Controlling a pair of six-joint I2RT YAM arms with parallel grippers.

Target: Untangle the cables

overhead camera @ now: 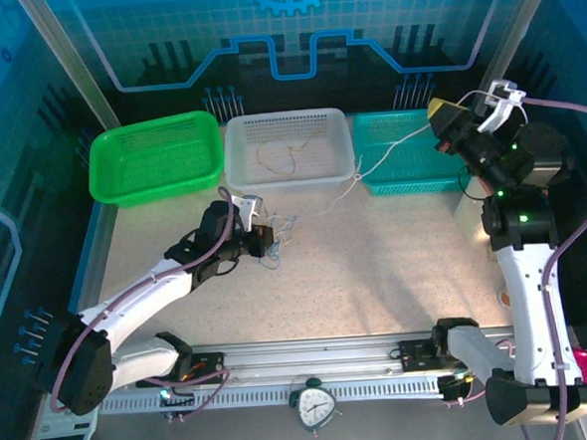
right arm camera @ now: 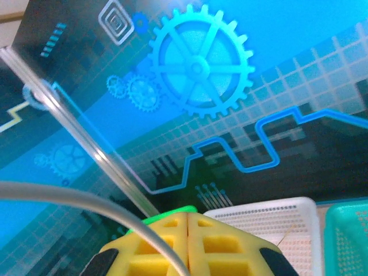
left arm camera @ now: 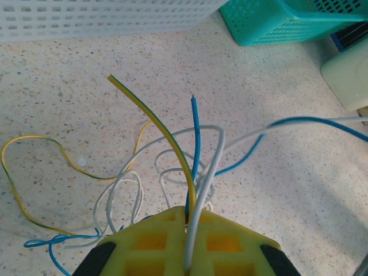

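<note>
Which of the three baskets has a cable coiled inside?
The white basket, in the middle between the green basket and the teal basket: a thin tan cable loops on its floor.

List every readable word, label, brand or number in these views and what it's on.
No text can be read in any view.
Alarm clock dial: numerals too small to read.
Back panel: gear and circuit graphics, no words.
Green basket, white basket, teal basket, cables: no labels or print visible.
</note>
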